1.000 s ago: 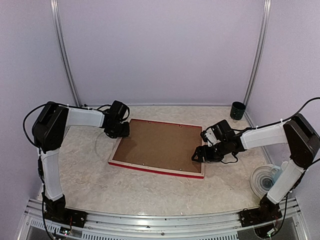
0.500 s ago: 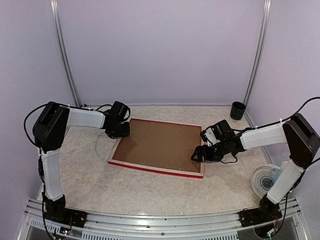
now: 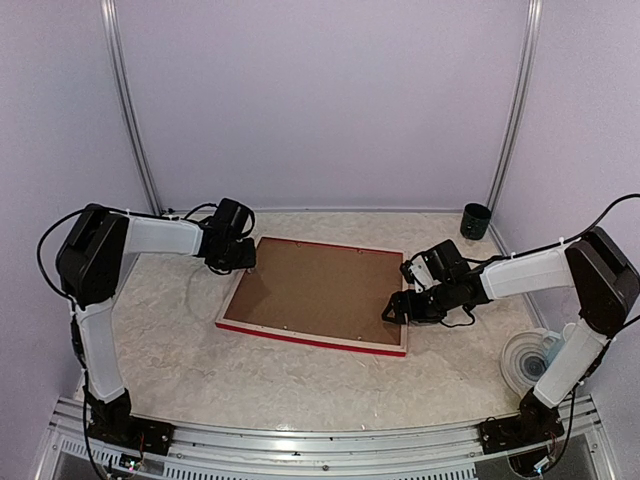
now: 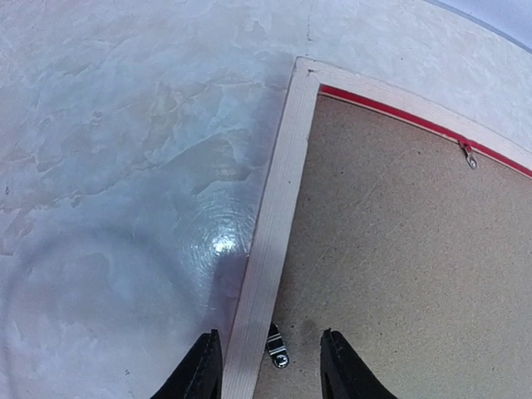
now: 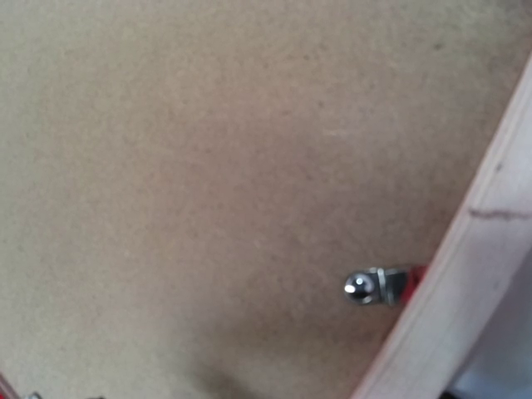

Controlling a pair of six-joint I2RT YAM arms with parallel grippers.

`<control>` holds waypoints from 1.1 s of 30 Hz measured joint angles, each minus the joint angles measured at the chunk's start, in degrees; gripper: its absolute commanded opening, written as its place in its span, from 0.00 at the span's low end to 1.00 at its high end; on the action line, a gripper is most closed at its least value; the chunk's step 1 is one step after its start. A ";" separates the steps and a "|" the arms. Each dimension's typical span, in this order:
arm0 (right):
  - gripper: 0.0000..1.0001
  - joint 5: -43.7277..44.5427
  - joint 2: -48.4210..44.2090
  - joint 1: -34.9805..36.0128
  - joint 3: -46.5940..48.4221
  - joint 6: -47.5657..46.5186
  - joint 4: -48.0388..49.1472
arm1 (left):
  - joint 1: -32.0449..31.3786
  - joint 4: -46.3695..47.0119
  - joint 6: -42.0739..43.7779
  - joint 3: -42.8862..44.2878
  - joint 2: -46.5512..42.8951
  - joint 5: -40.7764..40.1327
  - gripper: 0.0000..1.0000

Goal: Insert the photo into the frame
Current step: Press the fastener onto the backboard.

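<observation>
The frame (image 3: 231, 300) lies face down on the table, red outer edges showing. A brown hardboard backing (image 3: 320, 290) fills it. The photo is hidden. My left gripper (image 3: 243, 258) is at the frame's far-left corner. In the left wrist view it (image 4: 269, 335) is open, its fingertips (image 4: 208, 362) straddling the pale rail (image 4: 278, 208) and a small metal clip (image 4: 278, 351). My right gripper (image 3: 396, 309) is low over the backing by the frame's right rail. Its fingers are out of the right wrist view, which shows hardboard (image 5: 208, 166), a metal clip (image 5: 374, 285) and the rail (image 5: 470, 283).
A dark green cup (image 3: 476, 220) stands at the back right corner. A clear round plastic item (image 3: 528, 362) sits by the right arm's base. Pale walls with metal posts enclose the table on three sides.
My left gripper has drawn slightly back and left at the frame's corner, and its jaws have widened a little. The right arm and the frame have not moved.
</observation>
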 measured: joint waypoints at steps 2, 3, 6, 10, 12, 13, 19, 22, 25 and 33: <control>0.83 0.00 0.00 0.00 -0.02 0.00 0.02 | 0.11 -0.28 0.00 0.87 0.63 0.22 0.41; 0.83 0.00 0.00 0.00 -0.02 0.00 0.04 | 0.13 -0.31 0.00 1.22 1.09 0.28 0.41; 0.83 0.00 0.00 0.00 -0.04 0.00 0.07 | 0.17 -0.76 0.00 1.55 2.40 0.59 0.41; 0.83 0.00 0.00 0.00 -0.04 0.00 0.09 | 0.17 -2.21 0.20 2.25 4.20 0.92 0.41; 0.83 -0.02 0.00 0.00 -0.04 0.00 0.09 | 0.17 -2.80 0.31 2.34 4.57 0.90 0.41; 0.83 -0.02 0.00 0.00 -0.04 0.00 0.09 | 0.17 -2.89 0.35 2.40 4.59 0.85 0.41; 0.83 -0.04 0.00 0.00 -0.04 0.00 0.09 | 0.17 -3.34 0.44 2.75 4.70 0.85 0.40; 0.83 -0.02 0.00 0.00 -0.04 -0.02 0.07 | 0.20 -3.37 0.44 2.82 4.76 0.81 0.39; 0.83 -0.02 0.00 0.00 -0.02 -0.02 0.07 | 0.22 -3.37 0.44 2.86 4.83 0.66 0.37; 0.83 -0.02 0.11 0.00 0.11 -0.04 0.00 | 0.35 -3.37 0.44 3.13 5.03 0.39 0.34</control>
